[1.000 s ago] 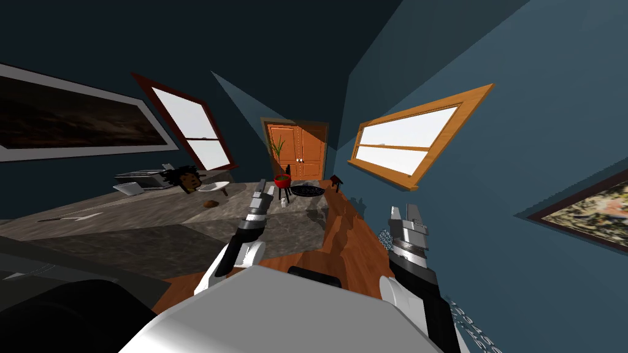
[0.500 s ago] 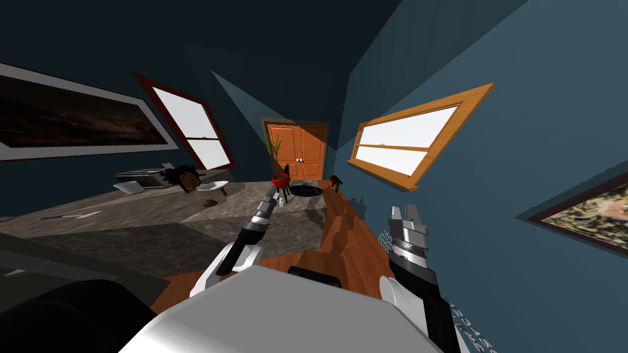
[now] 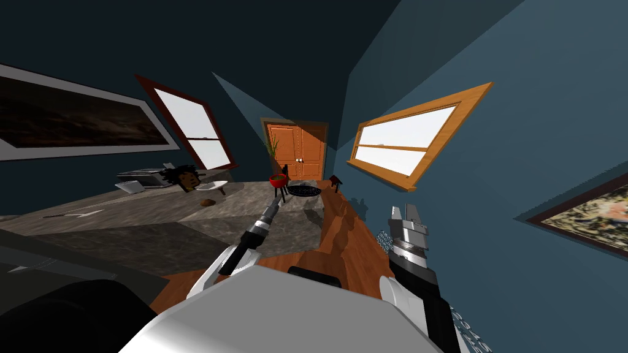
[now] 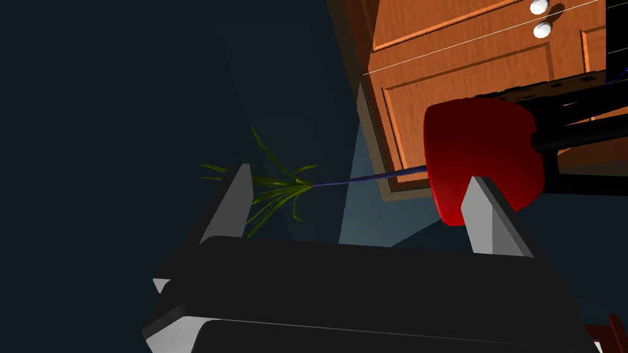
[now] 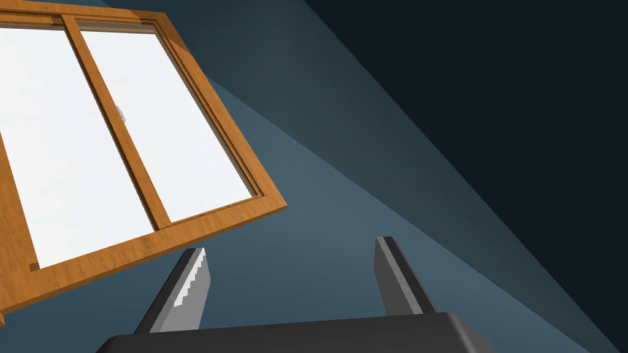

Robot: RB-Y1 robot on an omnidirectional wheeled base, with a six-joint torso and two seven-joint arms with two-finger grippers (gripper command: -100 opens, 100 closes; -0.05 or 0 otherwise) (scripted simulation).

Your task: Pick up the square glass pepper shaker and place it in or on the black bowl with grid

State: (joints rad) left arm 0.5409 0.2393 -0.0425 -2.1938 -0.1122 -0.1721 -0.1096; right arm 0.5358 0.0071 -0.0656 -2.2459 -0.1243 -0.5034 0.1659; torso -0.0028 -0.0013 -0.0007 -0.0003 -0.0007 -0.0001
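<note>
The black bowl with grid [image 3: 305,191] lies at the far end of the stone counter [image 3: 153,211], just right of a red pot [image 3: 278,179] on a black stand. My left gripper [image 3: 279,197] reaches out low to the foot of that stand, left of the bowl. Its hand covers the spot where the small pepper shaker stood. In the left wrist view the left gripper [image 4: 359,178] is open with nothing between its fingers, and the red pot [image 4: 484,153] sits just past one fingertip. My right gripper [image 3: 406,214] hangs open near the wall, seen as right gripper [image 5: 291,245] in its wrist view.
A green plant [image 4: 276,190] rises from the pot before an orange door [image 3: 300,152]. A white dish [image 3: 211,185], a dark bushy thing [image 3: 184,178] and a small brown lump [image 3: 209,202] lie further left on the counter. A wooden floor strip [image 3: 343,239] runs along the right.
My left arm has moved to the right, from left of the pot to the foot of the pot stand. The right arm has not moved.
</note>
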